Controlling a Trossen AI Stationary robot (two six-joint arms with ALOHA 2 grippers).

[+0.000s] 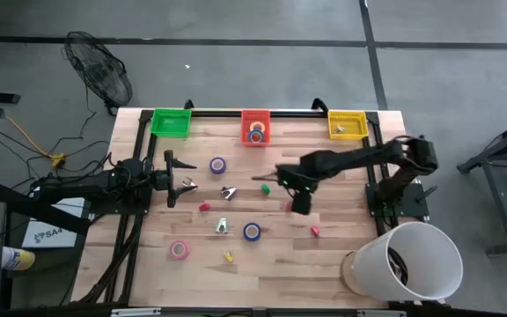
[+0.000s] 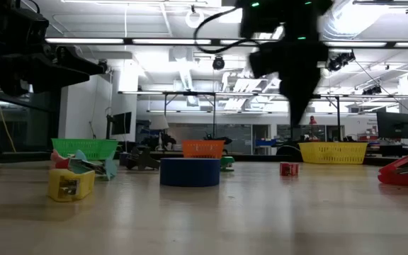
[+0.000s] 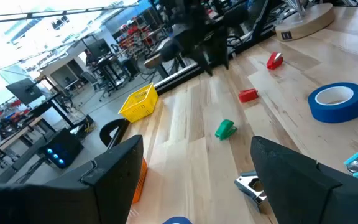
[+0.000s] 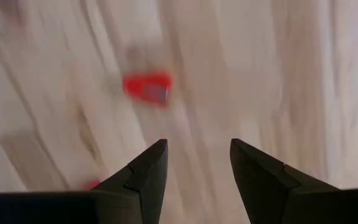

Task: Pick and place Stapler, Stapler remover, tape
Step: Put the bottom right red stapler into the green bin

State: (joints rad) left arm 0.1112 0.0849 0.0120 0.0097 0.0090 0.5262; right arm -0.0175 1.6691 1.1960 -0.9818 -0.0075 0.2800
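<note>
Right pincer (image 4: 194, 163) spread above bare table (image 1: 341, 255); left pincer (image 3: 194, 171) spread near the left edge.
Small red stapler (image 4: 148, 87) lies flat, clear wood all around; blue tape (image 3: 336, 102) ring lies flat.

Smooth pale wood table (image 1: 341, 264)

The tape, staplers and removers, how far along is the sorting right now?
Done: two tape rolls lie in the red bin. In hand: nothing; the right pincer hangs open above a small red stapler, the left pincer waits open. Left: purple, blue and pink rolls, plus scattered small pieces on the table.
</note>
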